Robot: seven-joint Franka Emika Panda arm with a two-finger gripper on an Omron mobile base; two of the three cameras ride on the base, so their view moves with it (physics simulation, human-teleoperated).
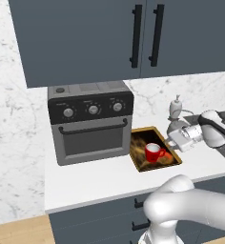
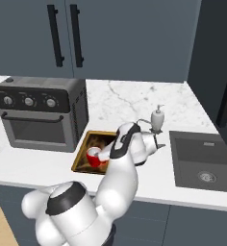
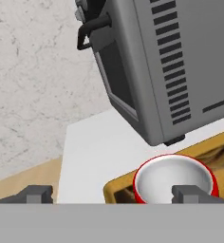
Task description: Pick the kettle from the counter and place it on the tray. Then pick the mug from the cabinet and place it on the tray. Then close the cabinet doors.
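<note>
I see a glossy red mug (image 1: pixel 154 152), a matt grey metal-looking oven (image 1: pixel 89 124), a smooth plain white counter (image 1: pixel 100 176), matt slate doors (image 1: pixel 86 38) and a dull patterned tray (image 1: pixel 139 134).

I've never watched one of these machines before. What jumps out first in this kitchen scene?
The bright red mug stands out most, sitting on the yellow-rimmed tray on the white counter, right beside a big grey toaster oven. The white arm's tool hangs open just right of the mug. Above, the dark blue cabinet doors are shut.
</note>
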